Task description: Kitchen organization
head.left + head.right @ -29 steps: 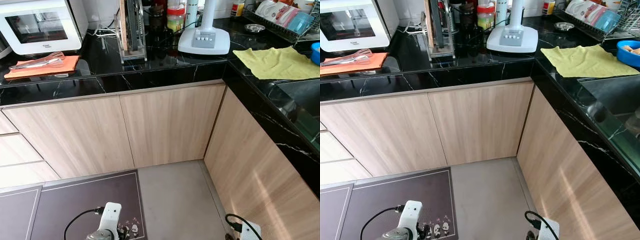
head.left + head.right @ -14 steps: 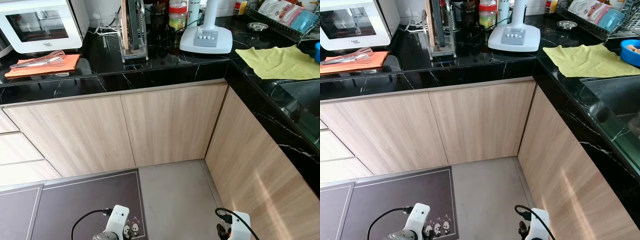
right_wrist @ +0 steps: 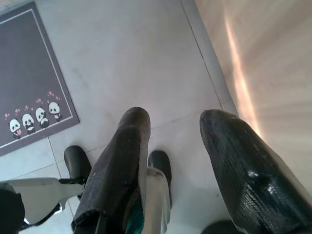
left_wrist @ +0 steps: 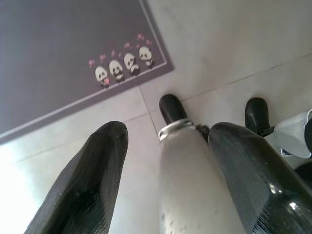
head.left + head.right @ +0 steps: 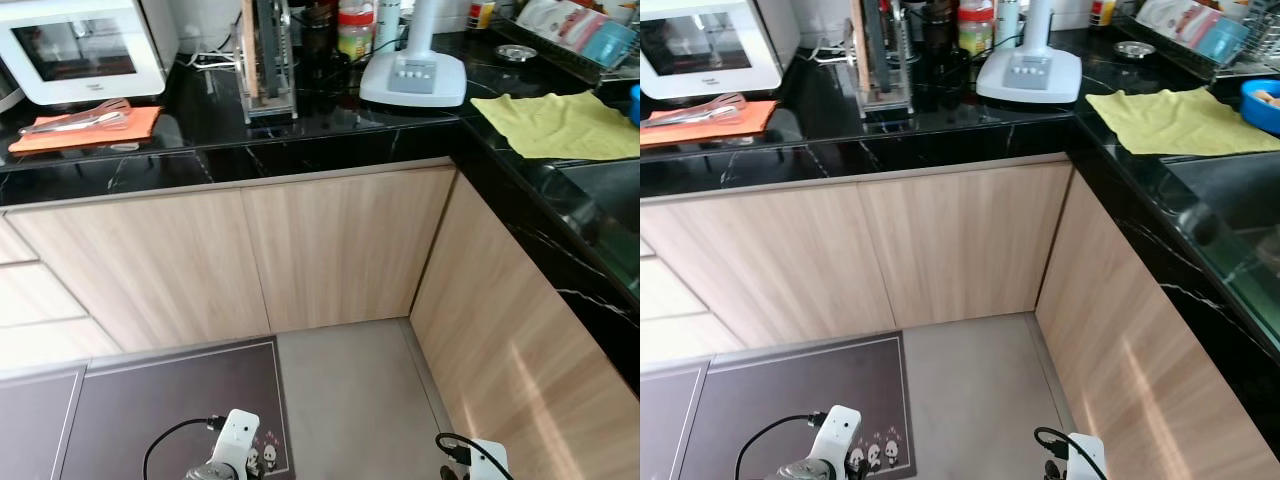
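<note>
- Where the black marble tabletop (image 5: 300, 150) turns its corner above the pale wood cabinets (image 5: 340, 250), the left eye view shows a white microwave (image 5: 75, 50) at the far left, with metal tongs (image 5: 75, 120) lying on an orange cloth (image 5: 85, 130) in front of it. A knife rack (image 5: 265, 60) and a white appliance base (image 5: 412, 80) stand further along, and a yellow cloth (image 5: 555, 125) lies spread on the right-hand run.
- While the scene is the same in the right eye view, a blue bowl (image 5: 1262, 103) sits just beside the yellow cloth, and a dish rack (image 5: 1200, 35) stands behind it. Both arms hang low over a dark floor mat (image 5: 790, 400) and grey tiled floor (image 5: 970, 390).
- Seen from the left wrist, the left tool (image 4: 168, 170) points down at the floor, fingers (image 4: 92, 180) spread and holding nothing; the mat's panda print (image 4: 122, 66) lies beyond.
- Seen from the right wrist, the right tool (image 3: 175, 146) hangs likewise, fingers (image 3: 122, 161) apart and empty, near the cabinet side.
</note>
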